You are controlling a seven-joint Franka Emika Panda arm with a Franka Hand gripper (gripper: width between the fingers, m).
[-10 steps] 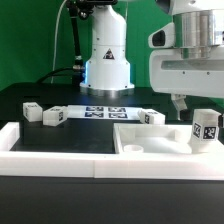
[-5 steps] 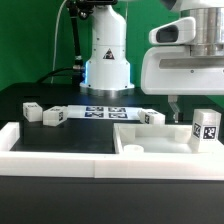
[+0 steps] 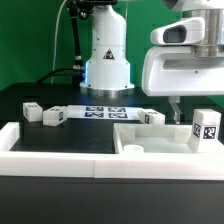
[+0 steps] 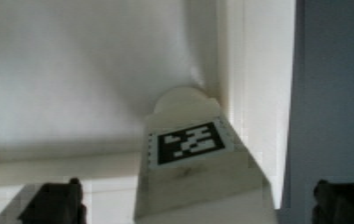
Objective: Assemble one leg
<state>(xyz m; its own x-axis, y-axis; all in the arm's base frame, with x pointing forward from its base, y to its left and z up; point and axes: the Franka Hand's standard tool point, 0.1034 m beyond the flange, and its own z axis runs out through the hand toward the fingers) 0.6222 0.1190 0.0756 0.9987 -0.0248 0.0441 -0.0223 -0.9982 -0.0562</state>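
Note:
The leg (image 3: 207, 128), a small white post with a black-and-white tag, stands upright at the exterior view's right end of the large white plate (image 3: 150, 138). My gripper (image 3: 195, 110) hangs just above it, and one dark finger (image 3: 176, 108) shows to the leg's left. In the wrist view the leg (image 4: 195, 150) lies between my two fingertips (image 4: 53, 203), with a gap on each side. The gripper (image 4: 197, 205) is open and holds nothing.
Three more small tagged white blocks stand further back: two at the left (image 3: 33, 111) (image 3: 55, 116) and one near the plate (image 3: 153, 117). The marker board (image 3: 105, 112) lies before the robot base (image 3: 107, 60). A low white wall (image 3: 60, 152) runs along the front.
The gripper has turned in place above the leg, then held still. The leg stays in place.

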